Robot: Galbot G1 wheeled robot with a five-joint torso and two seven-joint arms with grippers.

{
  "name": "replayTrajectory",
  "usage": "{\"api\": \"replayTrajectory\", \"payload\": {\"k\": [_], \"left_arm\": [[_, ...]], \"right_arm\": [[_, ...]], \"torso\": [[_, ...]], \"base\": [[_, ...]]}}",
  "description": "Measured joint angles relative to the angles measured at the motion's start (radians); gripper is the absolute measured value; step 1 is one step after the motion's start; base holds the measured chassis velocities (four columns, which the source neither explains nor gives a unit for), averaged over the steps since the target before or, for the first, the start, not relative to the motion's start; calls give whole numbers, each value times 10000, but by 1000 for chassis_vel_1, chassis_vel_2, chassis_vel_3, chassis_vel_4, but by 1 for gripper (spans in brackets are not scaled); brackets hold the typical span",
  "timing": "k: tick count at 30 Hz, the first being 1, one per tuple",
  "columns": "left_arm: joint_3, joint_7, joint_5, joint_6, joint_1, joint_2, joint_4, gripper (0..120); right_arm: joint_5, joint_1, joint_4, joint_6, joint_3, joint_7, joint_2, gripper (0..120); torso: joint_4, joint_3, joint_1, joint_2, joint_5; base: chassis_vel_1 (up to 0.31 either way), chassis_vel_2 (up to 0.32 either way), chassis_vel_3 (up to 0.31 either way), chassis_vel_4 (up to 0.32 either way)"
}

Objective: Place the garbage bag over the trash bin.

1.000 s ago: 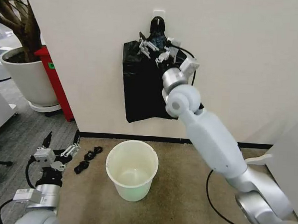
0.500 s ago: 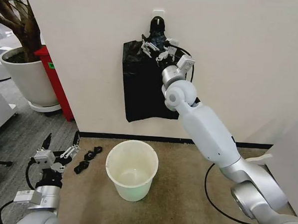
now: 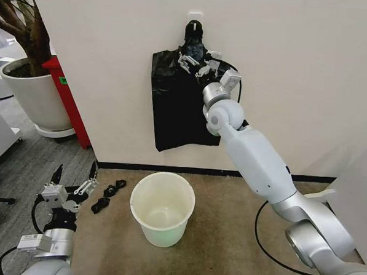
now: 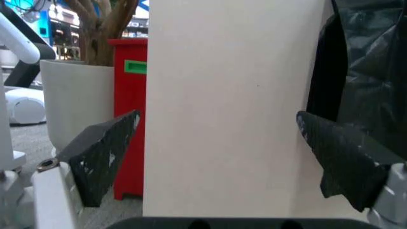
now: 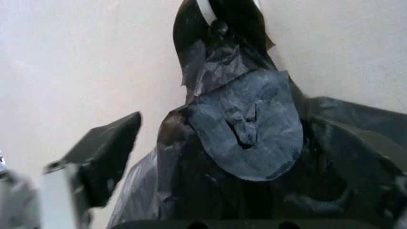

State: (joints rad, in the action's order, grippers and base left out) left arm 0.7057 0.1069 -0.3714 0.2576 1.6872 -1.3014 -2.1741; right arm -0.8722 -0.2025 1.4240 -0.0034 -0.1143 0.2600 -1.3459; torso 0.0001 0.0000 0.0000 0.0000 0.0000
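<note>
One right tool [image 3: 196,62], fingers apart, against hanging garbage bag [image 3: 175,112], trash bin [image 3: 162,208] below, left tool [image 3: 70,187] spread wide.

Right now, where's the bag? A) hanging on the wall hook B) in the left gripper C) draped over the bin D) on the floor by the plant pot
A: the bag hangs from the wall hook, right gripper at its top; the bin stands bare below.

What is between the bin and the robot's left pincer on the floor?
In the head view, small black clips lie on the floor between the bin and the left pincer.
</note>
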Motion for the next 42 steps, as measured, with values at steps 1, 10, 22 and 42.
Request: {"api": "replayTrajectory", "payload": {"k": [1,10,22,42], "left_arm": [[0,0,0,0,0,0,0,97],[-52,46,105,46,25,-64,31,97],[-59,112,115,47,6,-39,53,96],[-91,130,185,44,-20,-95,124,96]], "right_arm": [[0,0,0,0,0,0,0,90],[88,9,-14,76,-35,-51,38,59],[98,-157,144,109,16,29,94,15],[825,-630,1758,59,-88,494,345,0]], "torso": [[0,0,0,0,0],[0,0,0,0,0],[-1,0,0,0,0],[-1,-1,0,1,0]], "base": [[0,0,0,0],[0,0,0,0],[0,0,0,0],[0,0,0,0]]}}
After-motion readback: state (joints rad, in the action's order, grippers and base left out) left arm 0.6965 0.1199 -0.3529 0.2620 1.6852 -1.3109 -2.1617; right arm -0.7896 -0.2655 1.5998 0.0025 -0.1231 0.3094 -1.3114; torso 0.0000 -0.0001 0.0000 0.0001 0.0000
